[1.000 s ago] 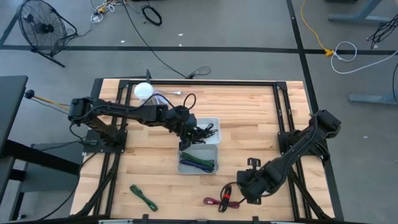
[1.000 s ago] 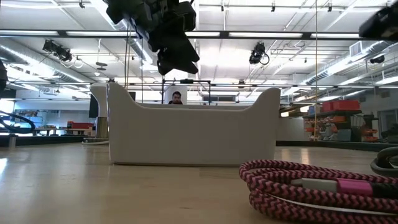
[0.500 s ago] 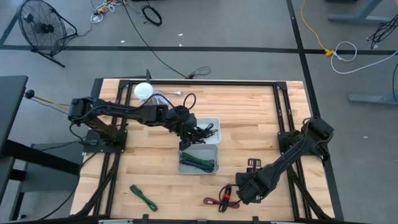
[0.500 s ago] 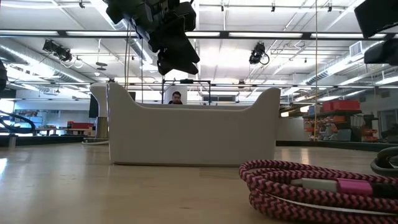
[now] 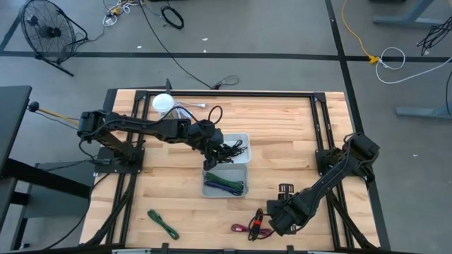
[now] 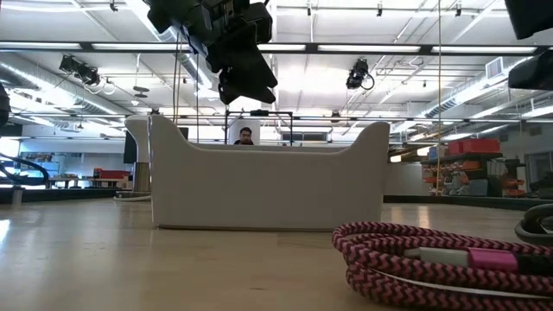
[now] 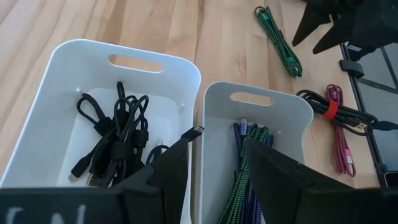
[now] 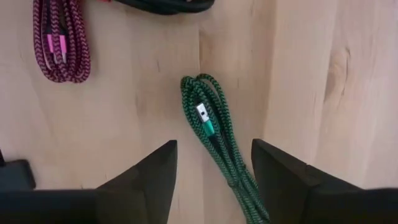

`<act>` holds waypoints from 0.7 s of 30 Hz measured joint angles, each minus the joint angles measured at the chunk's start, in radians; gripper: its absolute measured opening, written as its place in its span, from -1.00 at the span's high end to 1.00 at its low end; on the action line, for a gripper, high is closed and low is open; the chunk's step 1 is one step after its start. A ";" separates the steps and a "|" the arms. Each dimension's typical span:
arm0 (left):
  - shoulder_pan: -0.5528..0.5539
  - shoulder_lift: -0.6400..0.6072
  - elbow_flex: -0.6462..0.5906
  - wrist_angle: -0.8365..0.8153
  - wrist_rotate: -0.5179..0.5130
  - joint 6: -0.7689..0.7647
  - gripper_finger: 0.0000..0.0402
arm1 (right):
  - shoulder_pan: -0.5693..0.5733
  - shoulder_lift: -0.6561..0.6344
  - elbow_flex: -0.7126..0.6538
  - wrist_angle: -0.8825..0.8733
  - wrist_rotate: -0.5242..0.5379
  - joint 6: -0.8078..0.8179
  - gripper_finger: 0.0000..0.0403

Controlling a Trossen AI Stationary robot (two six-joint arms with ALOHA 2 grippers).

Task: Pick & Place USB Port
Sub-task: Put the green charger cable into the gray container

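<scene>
Three loose cables lie flat near the table's near edge: a green braided cable (image 5: pixel 162 224) (image 8: pixel 214 137), a pink braided cable (image 5: pixel 242 229) (image 6: pixel 415 259) (image 8: pixel 62 37), and a black cable with a red tie (image 5: pixel 260 219) (image 7: pixel 336 112). My right gripper (image 5: pixel 273 220) (image 8: pixel 213 152) hovers open, right beside the black and pink cables. My left gripper (image 5: pixel 212 149) (image 7: pixel 214 158) hangs open over the two white bins. The far bin (image 7: pixel 74 53) holds black cables (image 7: pixel 118 137). The near bin (image 7: pixel 292 102) holds green and blue cables (image 7: pixel 245 162).
The two bins stand side by side mid-table (image 5: pixel 246 137) and block the low view (image 6: pixel 268 181). A white round object (image 5: pixel 162 102) sits at the far left corner. Black frame rails (image 5: pixel 318 127) run along the table's sides. A person (image 6: pixel 246 136) shows far behind.
My right gripper has moved a little toward the table's near edge and left, closer to the black and pink cables, staying open. The cables and bins have not moved.
</scene>
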 joint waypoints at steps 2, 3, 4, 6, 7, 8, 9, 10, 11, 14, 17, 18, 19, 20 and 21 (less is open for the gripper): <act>0.000 0.000 0.000 0.000 0.000 0.000 0.17 | 0.006 0.000 -0.017 0.034 0.007 0.018 -0.01; 0.000 0.000 0.000 0.000 0.000 0.001 0.17 | 0.008 0.000 -0.035 0.063 0.006 0.025 -0.01; 0.000 0.000 0.000 0.000 0.000 0.001 0.17 | 0.009 0.000 -0.055 0.092 0.004 0.031 -0.01; 0.000 0.000 0.000 0.000 0.000 0.001 0.17 | 0.011 0.000 -0.097 0.150 -0.026 0.032 -0.02; 0.000 0.000 0.000 0.000 0.000 0.001 0.17 | 0.011 0.000 -0.116 0.168 -0.035 0.035 -0.02; 0.000 0.000 0.000 0.000 0.000 0.001 0.17 | 0.010 0.000 -0.131 0.175 -0.039 0.041 -0.03; 0.000 0.000 0.000 0.000 0.000 0.001 0.17 | 0.010 0.000 -0.142 0.173 -0.040 0.052 -0.03; 0.000 0.000 0.000 0.000 0.000 0.002 0.17 | 0.008 0.000 -0.150 0.173 -0.039 0.061 -0.04; 0.000 0.000 0.000 0.000 -0.001 0.002 0.17 | 0.009 0.000 -0.155 0.175 -0.037 0.062 -0.04; 0.000 0.000 0.000 0.000 -0.013 0.002 0.17 | 0.009 0.000 -0.164 0.174 -0.025 0.057 -0.04; 0.000 0.000 0.000 0.000 -0.022 0.002 0.17 | 0.009 0.000 -0.164 0.179 0.003 0.041 -0.02; 0.000 0.000 0.000 0.000 -0.027 0.002 0.17 | 0.009 0.000 -0.164 0.182 0.010 0.040 -0.01; 0.000 0.000 0.000 0.000 -0.027 0.002 0.17 | 0.009 0.000 -0.164 0.188 0.019 0.039 0.01; 0.000 0.000 0.000 0.000 -0.029 0.002 0.17 | 0.009 0.000 -0.164 0.192 0.027 0.039 0.05; 0.000 0.000 0.000 0.000 -0.030 0.002 0.17 | 0.009 0.000 -0.164 0.193 0.030 0.040 0.09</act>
